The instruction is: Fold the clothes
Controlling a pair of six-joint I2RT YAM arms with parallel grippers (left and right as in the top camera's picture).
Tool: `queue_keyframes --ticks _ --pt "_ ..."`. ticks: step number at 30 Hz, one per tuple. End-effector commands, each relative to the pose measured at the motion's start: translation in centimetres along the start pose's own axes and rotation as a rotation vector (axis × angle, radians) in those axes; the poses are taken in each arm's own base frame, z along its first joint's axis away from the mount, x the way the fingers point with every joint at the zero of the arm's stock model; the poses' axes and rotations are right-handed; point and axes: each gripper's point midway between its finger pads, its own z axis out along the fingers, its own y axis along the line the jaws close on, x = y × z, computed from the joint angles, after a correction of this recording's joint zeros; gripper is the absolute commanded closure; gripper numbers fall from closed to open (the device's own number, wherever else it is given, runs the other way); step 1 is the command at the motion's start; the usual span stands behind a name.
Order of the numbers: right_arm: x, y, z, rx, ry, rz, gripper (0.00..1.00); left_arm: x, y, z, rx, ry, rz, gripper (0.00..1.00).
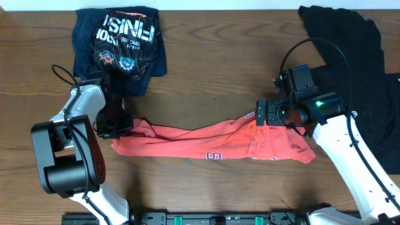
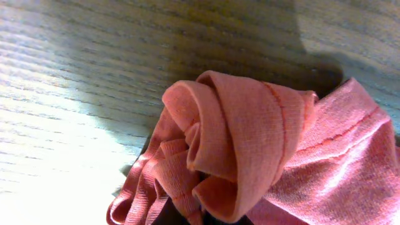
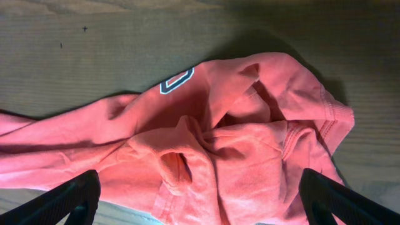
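Elbow of left arm (image 1: 69,144) folded at 8 o'clock, left gripper (image 1: 115,125) pressed together, pinching the 9 o'clock end of the coral T-shirt (image 1: 206,140) stretched across centre, right arm (image 1: 350,150) reaching in from 4 o'clock, right gripper (image 1: 261,114) spread wide over the shirt's 2 o'clock folds

The overhead view is evenly lit and sharp, with wood grain clear across the tabletop (image 1: 206,94) and only short, soft shadows beside the arms. The black cloth (image 1: 350,56) at the right edge sinks into near-featureless dark. In the left wrist view, hard glare bleaches the wood at lower left almost white, while a deep shadow lies behind the bunched shirt (image 2: 250,144), whose weave looks slightly soft, probably from closeness. The right wrist view is clear and well lit; the fingers (image 3: 69,201) of the right end effector (image 3: 200,190) are blurred black shapes.
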Motion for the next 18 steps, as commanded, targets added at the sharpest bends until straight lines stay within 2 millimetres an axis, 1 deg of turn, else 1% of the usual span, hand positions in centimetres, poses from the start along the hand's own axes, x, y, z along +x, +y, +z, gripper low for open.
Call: queue_keyframes --ticks 1,3,5,6,10,12,14,16,18 --pt "-0.2 -0.1 -0.3 -0.003 -0.005 -0.007 0.01 -0.1 -1.4 1.2 0.089 0.031 0.012 0.94" --pt "0.0 -0.2 -0.3 0.000 0.005 -0.006 0.01 -1.0 -0.8 -0.4 0.073 -0.020 -0.030 0.93" --pt "0.4 -0.3 -0.3 0.006 0.022 -0.006 0.01 -2.2 0.4 -2.8 0.056 -0.102 -0.098 0.94" --pt "0.6 -0.4 -0.3 0.008 0.027 -0.005 0.01 -2.4 0.6 -3.5 0.059 -0.122 -0.105 0.94" --pt "0.8 -0.5 -0.3 0.011 0.037 -0.004 0.01 -2.7 1.4 -7.4 0.068 -0.231 -0.129 0.94" --pt "0.7 -0.4 -0.3 0.010 0.033 -0.004 0.01 -2.6 1.3 -9.0 0.070 -0.279 -0.121 0.94" --pt "0.5 -0.4 -0.3 0.008 0.026 -0.005 0.01 -2.3 0.7 -10.3 0.075 -0.319 -0.102 0.94" --pt "0.4 -0.3 -0.3 0.005 0.019 -0.005 0.01 -1.8 -0.2 -11.1 0.082 -0.336 -0.070 0.94" --pt "0.3 -0.3 -0.3 0.004 0.016 -0.005 0.01 -1.1 -1.2 -11.2 0.084 -0.324 -0.035 0.94"
